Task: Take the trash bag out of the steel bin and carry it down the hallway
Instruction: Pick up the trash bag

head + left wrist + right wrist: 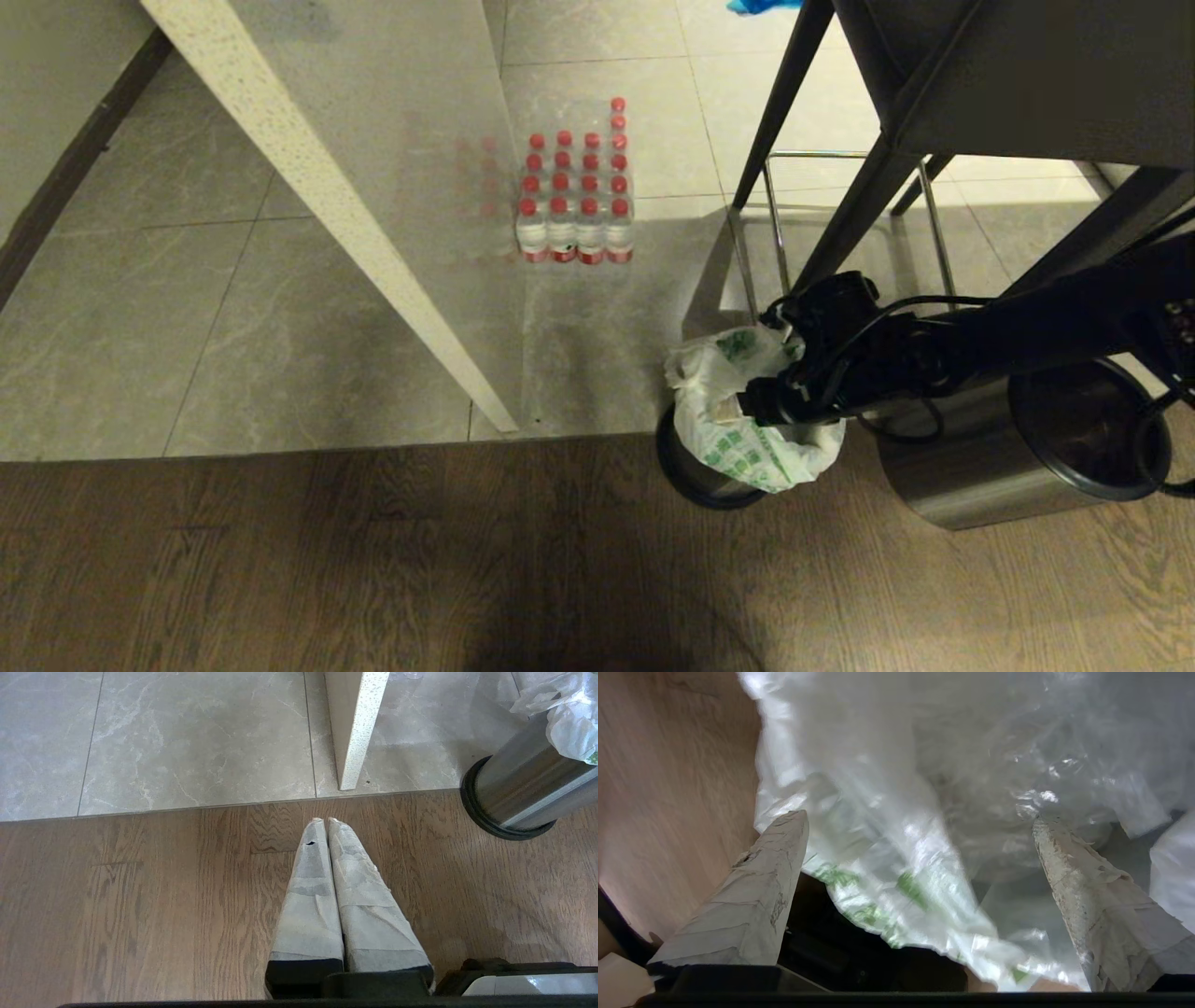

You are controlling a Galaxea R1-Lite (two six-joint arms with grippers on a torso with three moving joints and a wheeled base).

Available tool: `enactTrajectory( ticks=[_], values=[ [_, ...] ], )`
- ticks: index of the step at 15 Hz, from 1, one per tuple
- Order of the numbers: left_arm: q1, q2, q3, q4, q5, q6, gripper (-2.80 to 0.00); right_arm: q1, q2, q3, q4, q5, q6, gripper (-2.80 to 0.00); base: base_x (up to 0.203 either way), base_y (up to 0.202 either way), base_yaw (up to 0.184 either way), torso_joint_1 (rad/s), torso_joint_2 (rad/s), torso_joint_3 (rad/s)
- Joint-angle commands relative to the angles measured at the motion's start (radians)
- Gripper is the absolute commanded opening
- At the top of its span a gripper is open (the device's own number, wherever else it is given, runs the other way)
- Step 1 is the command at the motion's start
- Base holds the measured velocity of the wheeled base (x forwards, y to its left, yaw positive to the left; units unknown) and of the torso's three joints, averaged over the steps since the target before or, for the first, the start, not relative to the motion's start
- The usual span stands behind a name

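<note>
bag (738, 425) — thin, crinkly, translucent plastic with green print, sitting in the small steel bin (695, 476) on the wood floor (373, 560), its loose top bunched and spilling over the rim. probably light, by the look of the limp film; soft, no shape of its own, likely to slide and stretch under a pinch and to tear if dragged against the rim. contents hidden, so weight only a guess.

right gripper (752, 406) right at the bag's top, fingers (756, 905) spread wide with folds of film between them, nothing pinched yet. best hold, judging from here: the gathered top folds or a handle loop, several layers at once — not a single sheet. then a straight lift, slow enough for the bag to peel free of the bin.

left gripper (326, 820) parked low over the wood floor, fingers pressed together, empty. second, larger steel bin (1018, 448) just beside the small one — no bag to be seen in it.
</note>
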Motion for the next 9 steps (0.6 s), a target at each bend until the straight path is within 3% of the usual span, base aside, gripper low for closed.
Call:
enactTrajectory(
  ticks=[1,2,9],
  values=[
    [0.001,0.000,0.000,0.000,0.000,0.000,-2.80,0.000,0.022,-0.005,-0.001,0.002,0.002,0.00,0.000,0.000,0.000,0.000,0.00,0.000],
    [0.000,0.000,0.000,0.000,0.000,0.000,-2.80,0.000,0.024,-0.004,-0.003,0.002,0.002,-2.80,0.000,0.000,0.000,0.000,0.00,0.000],
    [0.001,0.000,0.000,0.000,0.000,0.000,-2.80,-0.011,-0.010,0.002,0.017,-0.004,-0.009,-2.80,0.000,0.000,0.000,0.000,0.00,0.000]
  ],
)
